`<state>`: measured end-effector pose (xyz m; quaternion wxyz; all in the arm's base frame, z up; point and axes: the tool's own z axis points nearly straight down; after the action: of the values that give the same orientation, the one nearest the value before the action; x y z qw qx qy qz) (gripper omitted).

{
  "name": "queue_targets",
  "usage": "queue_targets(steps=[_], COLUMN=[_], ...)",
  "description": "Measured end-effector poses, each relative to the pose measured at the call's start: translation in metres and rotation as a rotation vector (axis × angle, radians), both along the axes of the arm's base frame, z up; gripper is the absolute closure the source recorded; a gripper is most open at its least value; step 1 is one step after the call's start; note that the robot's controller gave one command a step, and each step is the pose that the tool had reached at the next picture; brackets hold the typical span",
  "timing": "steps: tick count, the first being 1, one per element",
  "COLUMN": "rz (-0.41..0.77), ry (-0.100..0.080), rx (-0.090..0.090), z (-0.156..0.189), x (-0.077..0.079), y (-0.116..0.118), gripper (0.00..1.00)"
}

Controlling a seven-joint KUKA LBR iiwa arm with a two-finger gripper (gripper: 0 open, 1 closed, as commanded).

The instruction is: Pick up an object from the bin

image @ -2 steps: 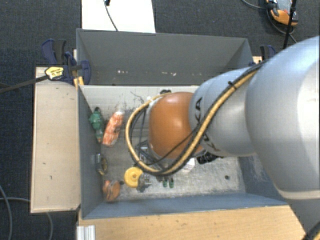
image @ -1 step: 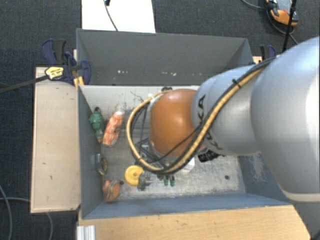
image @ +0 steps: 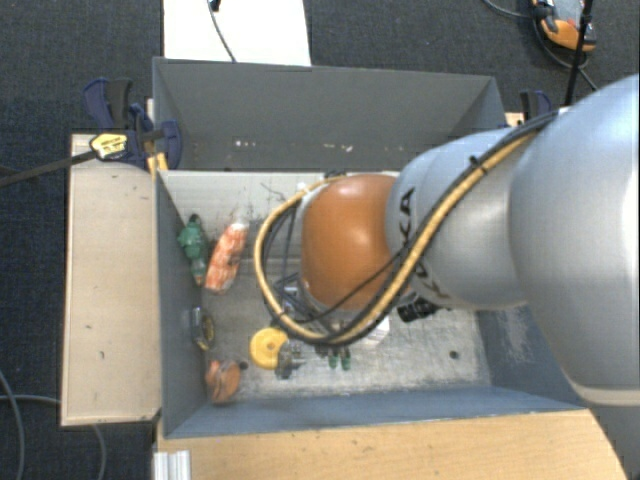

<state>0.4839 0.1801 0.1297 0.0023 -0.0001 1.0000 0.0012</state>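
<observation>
My gripper (image: pixel 338 359) pokes out from under the arm's orange cover, low over the bin's front middle. Just to its left lies a yellow round disc (image: pixel 266 347) with a small dark piece (image: pixel 288 364) beside it. Right of the gripper, a pale thing (image: pixel 377 332) shows partly at the cover's lower edge. An orange-brown lump (image: pixel 223 379) rests in the front left corner. The cover hides the floor directly beneath the wrist.
Along the left wall lie a green figure-like thing (image: pixel 191 241), a pink-orange oblong thing (image: pixel 226 256) and a dark small thing (image: pixel 202 328). The arm and its cables cover the bin's middle and right. Bare grey floor shows at the front right.
</observation>
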Motion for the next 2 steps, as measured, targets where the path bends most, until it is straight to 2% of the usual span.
queue_targets(steps=[2], rz=[-0.002], ry=[0.007], rx=[-0.003], z=[0.0105], x=[-0.0012], y=[-0.0004], gripper=[1.0])
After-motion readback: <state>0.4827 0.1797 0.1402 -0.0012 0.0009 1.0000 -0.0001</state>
